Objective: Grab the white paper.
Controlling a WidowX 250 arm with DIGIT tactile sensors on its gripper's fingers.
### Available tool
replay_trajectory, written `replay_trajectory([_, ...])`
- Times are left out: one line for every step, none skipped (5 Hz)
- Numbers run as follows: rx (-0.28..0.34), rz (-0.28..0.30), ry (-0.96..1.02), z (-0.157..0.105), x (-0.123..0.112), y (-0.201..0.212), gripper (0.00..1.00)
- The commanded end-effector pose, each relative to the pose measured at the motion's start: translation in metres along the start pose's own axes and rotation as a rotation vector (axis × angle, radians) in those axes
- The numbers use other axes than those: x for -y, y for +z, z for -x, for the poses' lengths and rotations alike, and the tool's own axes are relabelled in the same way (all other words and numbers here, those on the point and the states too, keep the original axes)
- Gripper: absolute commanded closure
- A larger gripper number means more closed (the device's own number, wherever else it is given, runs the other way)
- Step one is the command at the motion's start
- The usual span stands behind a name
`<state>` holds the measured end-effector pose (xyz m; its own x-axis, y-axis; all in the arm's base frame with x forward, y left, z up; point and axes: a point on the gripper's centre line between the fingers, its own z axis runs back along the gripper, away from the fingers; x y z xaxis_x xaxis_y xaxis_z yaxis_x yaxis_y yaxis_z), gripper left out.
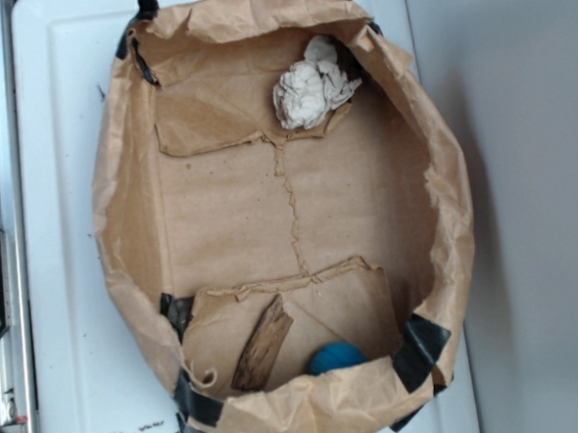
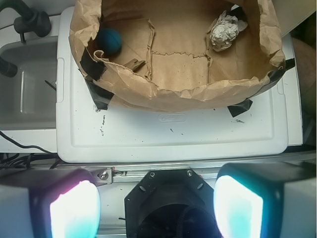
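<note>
The white paper (image 1: 310, 86) is a crumpled off-white wad lying in the far right corner of the brown paper bag lining (image 1: 122, 217). It also shows in the wrist view (image 2: 224, 31), at the upper right inside the lining. My gripper (image 2: 156, 208) is at the bottom of the wrist view, wide open and empty, with glowing pads (image 2: 74, 210) far apart. It hangs over the robot's black base, well short of the lining and far from the paper. The gripper does not show in the exterior view.
A blue ball (image 1: 336, 357) and a brown wood piece (image 1: 262, 344) lie at the lining's near end. The lining sits on a white plastic lid (image 2: 173, 134). A grey sink-like tray (image 2: 25, 89) is to the left in the wrist view.
</note>
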<state>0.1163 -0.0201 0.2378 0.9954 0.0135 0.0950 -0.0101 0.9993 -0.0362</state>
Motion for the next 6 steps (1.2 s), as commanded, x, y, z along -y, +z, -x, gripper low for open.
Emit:
replay_trajectory([0.0, 0.0, 0.0, 0.0, 0.0, 0.0, 0.0])
replay_trajectory([0.088, 0.018, 0.088, -0.049, -0.007, -0.011, 0.0])
replay_trajectory([0.135, 0.016, 0.123, -0.098, -0.024, -0.026, 0.0])
replay_trajectory([0.159, -0.008, 0.142, -0.145, -0.044, -0.055, 0.0])
replay_trajectory([0.159, -0.008, 0.142, -0.145, -0.044, -0.055, 0.0])
replay_trajectory([0.159, -0.008, 0.142, -0.145, -0.044, -0.055, 0.0])
